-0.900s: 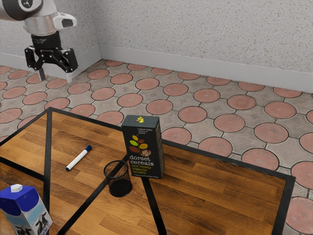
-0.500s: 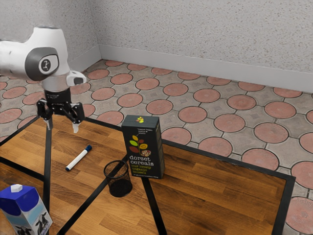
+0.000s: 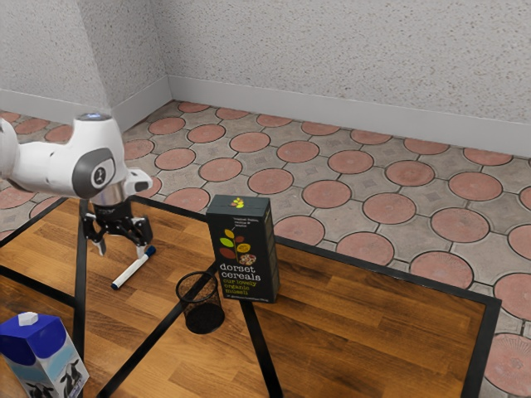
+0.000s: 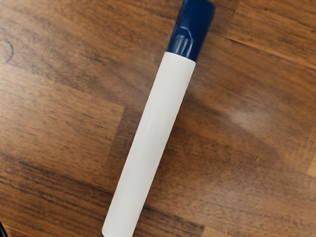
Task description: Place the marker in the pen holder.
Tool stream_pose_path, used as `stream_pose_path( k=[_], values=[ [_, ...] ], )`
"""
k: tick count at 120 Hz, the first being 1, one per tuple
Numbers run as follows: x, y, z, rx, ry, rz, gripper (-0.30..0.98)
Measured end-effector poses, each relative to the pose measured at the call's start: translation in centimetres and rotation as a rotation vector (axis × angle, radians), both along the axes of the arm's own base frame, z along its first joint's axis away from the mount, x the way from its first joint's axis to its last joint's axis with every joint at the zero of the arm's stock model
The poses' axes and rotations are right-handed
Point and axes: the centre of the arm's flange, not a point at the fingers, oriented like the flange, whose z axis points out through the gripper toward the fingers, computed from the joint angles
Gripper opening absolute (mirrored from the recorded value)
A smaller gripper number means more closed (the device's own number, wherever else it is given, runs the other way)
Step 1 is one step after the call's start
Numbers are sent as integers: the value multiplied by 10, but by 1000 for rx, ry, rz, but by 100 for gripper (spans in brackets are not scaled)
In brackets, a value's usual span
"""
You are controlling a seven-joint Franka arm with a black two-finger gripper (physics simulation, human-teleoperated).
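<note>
Centring the end effector [image 3: 121,249], fingers apart, across the marker [image 3: 132,270] inside the tabletop's [image 3: 357,332] far edge should steady pickup.

On my feed: wooden table [image 3: 373,323], black strips. Marker [image 3: 129,272] lying flat; mesh pen holder [image 3: 204,317] upright beside cereal box [image 3: 246,269]; milk carton [image 3: 51,365] well apart.

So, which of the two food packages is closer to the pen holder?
The dark dorset cereals box, with coloured leaves on its front: it stands right by the pen holder, while the blue-topped carton is farther off.
</note>
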Motion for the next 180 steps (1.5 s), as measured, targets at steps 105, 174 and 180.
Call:
stream_pose_path(
  k=[105, 174, 180],
  values=[
    [36, 25, -60, 22, -115, -191, 47],
    [36, 25, -63, 22, -115, -232, -6],
    [36, 25, -63, 25, -116, -232, -7]
  ],
)
